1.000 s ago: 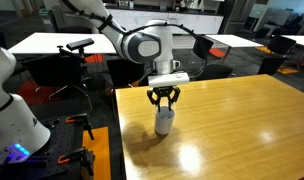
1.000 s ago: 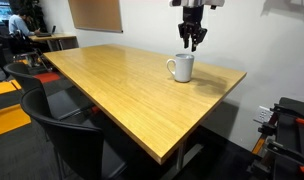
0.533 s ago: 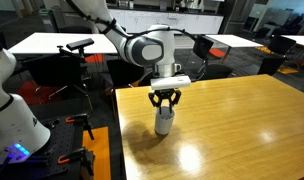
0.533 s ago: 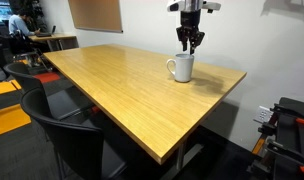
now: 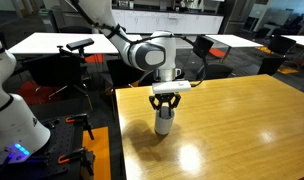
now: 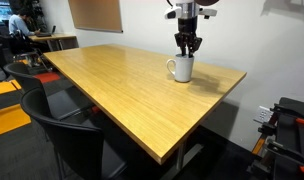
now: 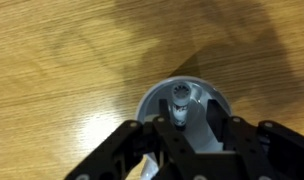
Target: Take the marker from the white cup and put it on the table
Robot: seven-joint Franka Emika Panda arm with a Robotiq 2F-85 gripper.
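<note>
White cup (image 5: 164, 123) stands directly under the gripper (image 5: 166, 105), which has dropped closer over the last second, its tips now at the rim. The fingers are part open and hold nothing. In the wrist view the marker (image 7: 179, 98) stands inside the cup, between the fingertips, so the grasp looks imminent.

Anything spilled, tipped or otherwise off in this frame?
Nothing stands out. The white cup sits upright on the table, the marker stands inside it, and the gripper hangs directly above with jaws part open. No spill or damage shows.
</note>
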